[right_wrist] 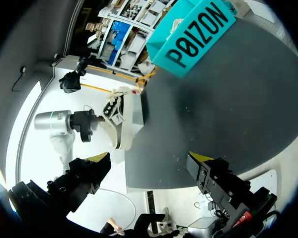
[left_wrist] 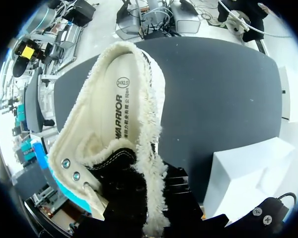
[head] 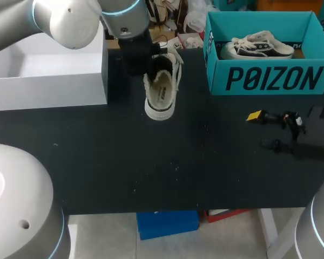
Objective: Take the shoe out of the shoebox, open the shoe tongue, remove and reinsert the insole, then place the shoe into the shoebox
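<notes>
Closest in, the left pincer (head: 150,67) had the shoe (left_wrist: 114,114) by the side of its collar. The yellow tips were hidden under the fleecy collar, but the shoe hung from the pincer with its toe pointing away, so I judged the pincer clenched on the collar's side. The shoe was already out of the shoebox, and the work in hand looked like freeing the tongue and the insole (left_wrist: 120,116).

To do that well, the left arm should have kept the collar firm and the mouth of the shoe turned up. It should not have squeezed so hard that the collar folded over the insole. The other arm would then have had a plain way in from the toe side, to draw the tongue forward before catching the edge of the insole.

Whether the toe rested on the worktop (head: 151,162) could not be told. The shoe sat out over the worktop, between the white box (head: 48,81) and the shoebox (head: 270,78).

Further off, the right pincer (right_wrist: 150,158) stood released, its tips spread wide. It held and touched nothing, raised near the right edge of the worktop and well apart from the shoe. Beyond it, the shoebox held a second shoe (head: 256,47).
</notes>
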